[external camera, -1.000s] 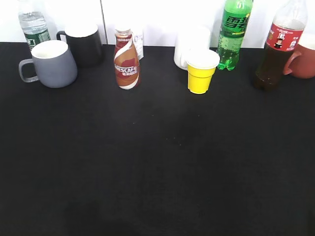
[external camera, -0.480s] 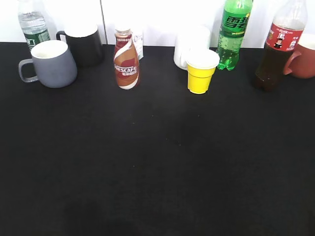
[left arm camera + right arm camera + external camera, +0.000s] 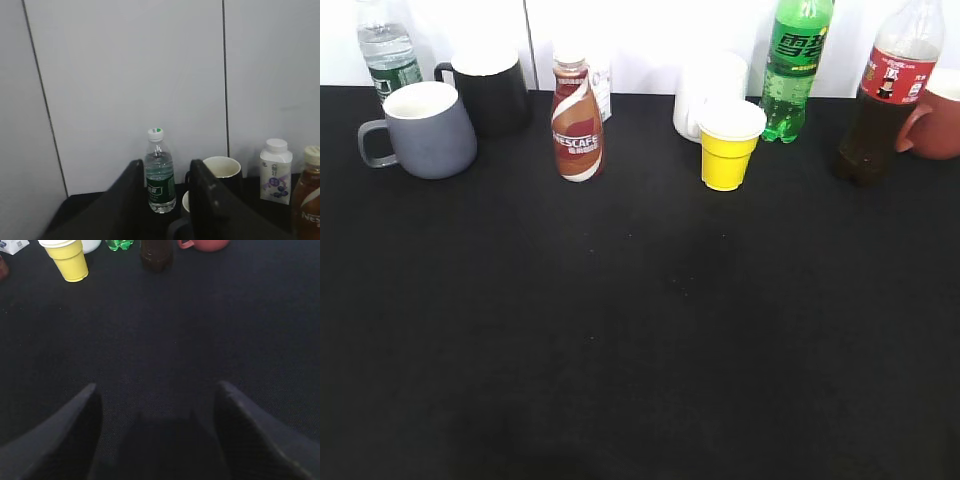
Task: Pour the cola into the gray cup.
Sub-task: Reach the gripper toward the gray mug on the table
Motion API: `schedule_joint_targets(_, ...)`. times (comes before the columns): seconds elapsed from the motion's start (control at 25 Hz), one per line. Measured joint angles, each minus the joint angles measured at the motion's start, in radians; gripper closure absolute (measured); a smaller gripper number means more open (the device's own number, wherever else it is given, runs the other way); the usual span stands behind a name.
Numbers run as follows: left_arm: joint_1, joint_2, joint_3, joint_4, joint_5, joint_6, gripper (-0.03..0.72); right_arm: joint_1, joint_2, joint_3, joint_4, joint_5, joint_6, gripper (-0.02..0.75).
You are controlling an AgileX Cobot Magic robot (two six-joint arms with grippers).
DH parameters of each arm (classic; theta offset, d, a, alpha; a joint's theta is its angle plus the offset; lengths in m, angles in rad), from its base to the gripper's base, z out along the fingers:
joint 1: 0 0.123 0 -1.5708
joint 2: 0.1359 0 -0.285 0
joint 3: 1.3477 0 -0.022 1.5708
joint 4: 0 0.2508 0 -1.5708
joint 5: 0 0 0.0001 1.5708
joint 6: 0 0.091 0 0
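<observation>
The cola bottle point(image 3: 885, 100), clear with a red label and dark liquid, stands upright at the far right back of the black table; its base shows at the top of the right wrist view point(image 3: 156, 252). The gray cup point(image 3: 430, 130) stands at the far left back, handle to the left; only a sliver of its rim point(image 3: 185, 201) shows behind a finger in the left wrist view. My left gripper point(image 3: 166, 165) is open and empty, facing the back wall. My right gripper point(image 3: 157, 387) is open and empty above bare table, well short of the cola. Neither gripper shows in the exterior view.
Along the back stand a water bottle point(image 3: 388, 55), a black mug point(image 3: 490, 90), a Nescafe bottle point(image 3: 578, 125), a white mug point(image 3: 705, 90), a yellow cup point(image 3: 728, 145), a green soda bottle point(image 3: 795, 70) and a red-brown mug point(image 3: 940, 125). A small white bottle point(image 3: 275, 170) stands by the wall.
</observation>
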Motion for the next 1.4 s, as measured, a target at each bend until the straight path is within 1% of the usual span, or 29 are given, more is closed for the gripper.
schedule_joint_targets(0.08,0.002,0.277,0.000,-0.001,-0.241,0.000,0.450,0.000,0.000,0.000,0.000,0.000,0.000,0.206)
schedule_joint_targets(0.12,0.004,0.401,0.001,-0.018,-0.361,0.000,0.450,0.000,0.000,0.000,0.000,0.000,0.000,0.206)
schedule_joint_targets(0.16,0.004,0.460,0.001,-0.022,-0.421,0.000,0.450,0.000,0.000,0.000,0.000,0.000,0.000,0.206)
schedule_joint_targets(0.2,0.004,0.616,0.001,-0.029,-0.568,0.000,0.450,0.000,0.000,0.000,-0.001,0.000,0.000,0.206)
schedule_joint_targets(0.28,0.004,0.764,0.003,-0.028,-0.712,0.000,0.450,0.000,0.000,0.000,-0.003,0.000,0.000,0.206)
schedule_joint_targets(0.36,0.004,0.850,0.033,-0.030,-0.854,0.000,0.450,0.000,0.000,0.000,-0.003,0.000,0.000,0.206)
schedule_joint_targets(0.4,0.004,0.884,0.053,-0.046,-0.936,0.000,0.450,0.000,0.000,0.000,-0.003,0.000,0.000,0.206)
schedule_joint_targets(0.44,0.004,0.918,0.067,-0.078,-0.978,0.000,0.450,0.000,0.000,0.000,-0.003,0.000,0.000,0.206)
schedule_joint_targets(0.56,0.005,1.029,0.068,-0.090,-1.038,0.000,0.450,0.000,0.000,0.000,-0.004,0.000,0.000,0.206)
schedule_joint_targets(0.68,0.005,1.147,0.068,-0.078,-1.039,0.000,0.450,0.000,0.000,0.000,-0.004,0.000,0.000,0.206)
schedule_joint_targets(0.8,0.005,1.200,0.066,-0.066,-1.039,0.000,0.448,0.000,0.000,0.000,0.005,0.000,0.000,0.206)
schedule_joint_targets(0.92,0.005,1.250,0.000,-0.027,-1.041,0.000,0.441,0.000,0.000,0.000,0.025,0.000,0.000,0.206)
schedule_joint_targets(1.0,0.005,1.296,-0.034,-0.021,-1.045,0.000,0.428,0.000,0.000,0.000,0.014,0.000,0.000,0.206)
schedule_joint_targets(1.12,0.005,1.343,-0.060,-0.025,-1.043,0.000,0.379,0.000,0.000,0.000,0.007,0.000,0.000,0.206)
schedule_joint_targets(1.2,0.005,1.344,-0.065,-0.025,-1.043,0.000,0.382,0.000,0.000,0.000,0.007,0.000,0.000,0.206)
schedule_joint_targets(1.32,0.005,1.344,-0.065,-0.025,-1.043,0.000,0.449,0.000,0.000,0.000,0.007,0.000,0.000,0.206)
schedule_joint_targets(1.4,0.005,1.344,-0.065,-0.029,-1.043,0.000,0.438,0.000,0.000,0.000,0.007,0.000,0.000,0.206)
